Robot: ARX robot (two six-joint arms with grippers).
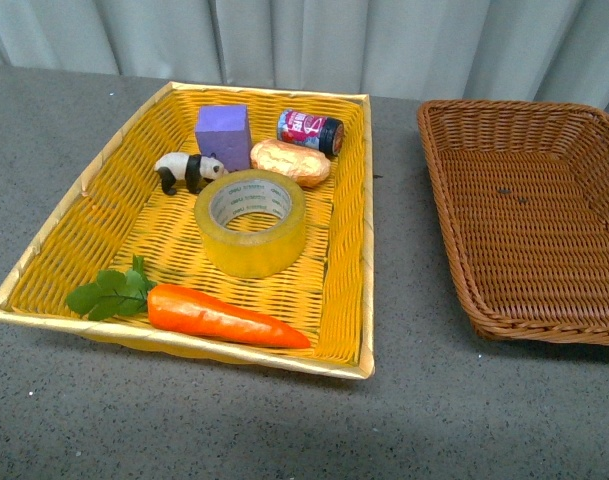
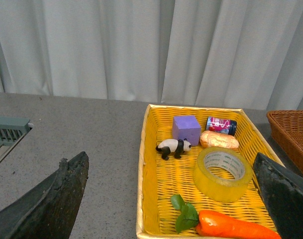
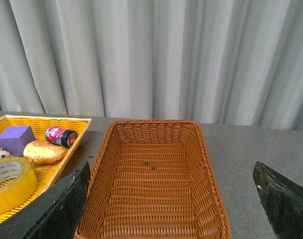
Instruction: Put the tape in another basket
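Note:
The yellow tape point(image 1: 250, 222) lies flat in the middle of the bright yellow woven tray point(image 1: 64, 235), its white core facing up. The same tape point(image 2: 223, 173) shows in the left wrist view, and its edge, tape point(image 3: 9, 183), in the right wrist view. The dark brown wicker basket point(image 1: 454, 215) stands to the right, nothing in it. My left gripper point(image 2: 173, 199) is held open and level, short of the yellow tray, away from the tape. My right gripper point(image 3: 173, 199) is held open and level, short of the brown basket point(image 3: 104, 164). Neither arm shows in the front view.
In the yellow tray with the tape: a carrot point(image 1: 224, 317) with green leaves at the front, a toy panda point(image 1: 189, 170), a purple block point(image 1: 223, 134), a small can point(image 1: 309, 131) and a golden bread-like piece point(image 1: 290, 162) at the back. Grey curtains close off the far side.

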